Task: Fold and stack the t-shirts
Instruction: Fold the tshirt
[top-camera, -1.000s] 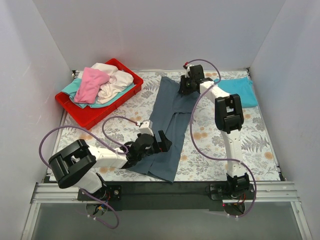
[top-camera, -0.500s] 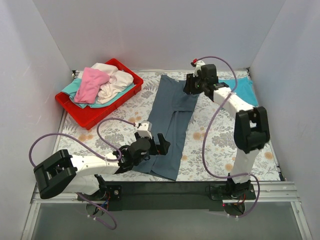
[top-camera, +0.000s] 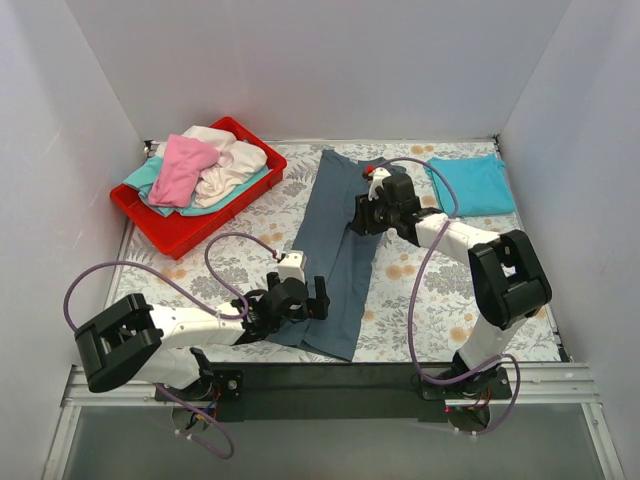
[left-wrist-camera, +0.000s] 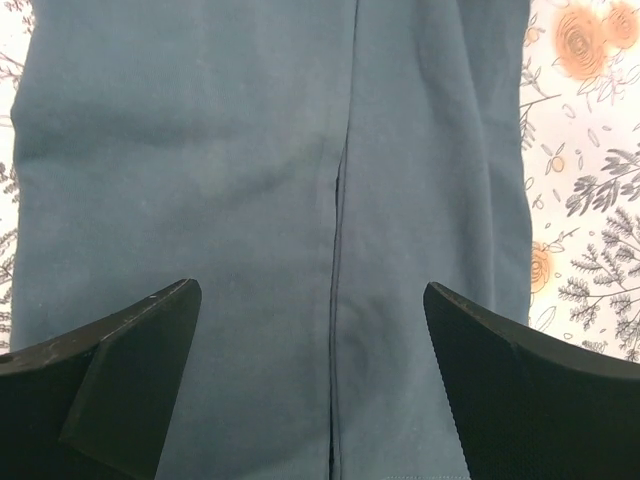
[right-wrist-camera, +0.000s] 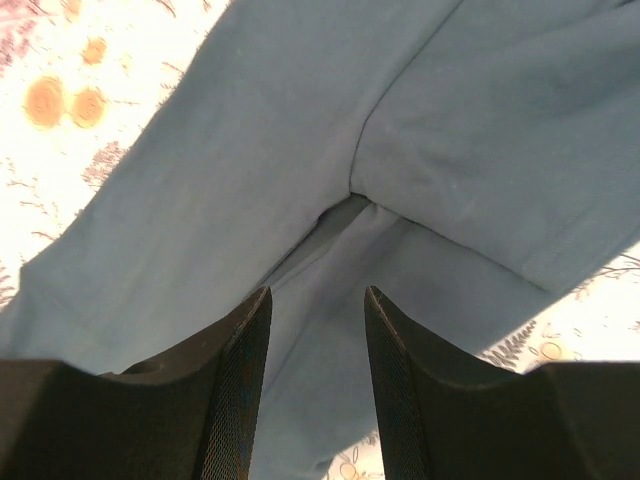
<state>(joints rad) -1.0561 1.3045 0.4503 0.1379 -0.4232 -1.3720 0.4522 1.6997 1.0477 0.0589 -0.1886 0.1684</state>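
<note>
A large slate grey-blue t-shirt (top-camera: 335, 260) lies folded into a long strip down the middle of the table. My left gripper (top-camera: 316, 298) hovers open over its near left part. In the left wrist view its fingers (left-wrist-camera: 150, 340) stand wide apart above the line (left-wrist-camera: 338, 250) where two folded edges meet. My right gripper (top-camera: 362, 214) is over the strip's right side further back, open, with only cloth (right-wrist-camera: 320, 240) below its fingers (right-wrist-camera: 240, 370). A folded turquoise t-shirt (top-camera: 470, 184) lies at the back right.
A red tray (top-camera: 160, 228) at the back left holds pink (top-camera: 182, 168), cream-white (top-camera: 228, 168) and teal (top-camera: 140, 176) t-shirts in a heap. The floral table cover (top-camera: 430, 290) shows on both sides of the strip. White walls close in three sides.
My right arm swung from the shirt's back right corner toward the middle of its right side, jaws widening. My left gripper drew back a little to the left and narrowed slightly.
</note>
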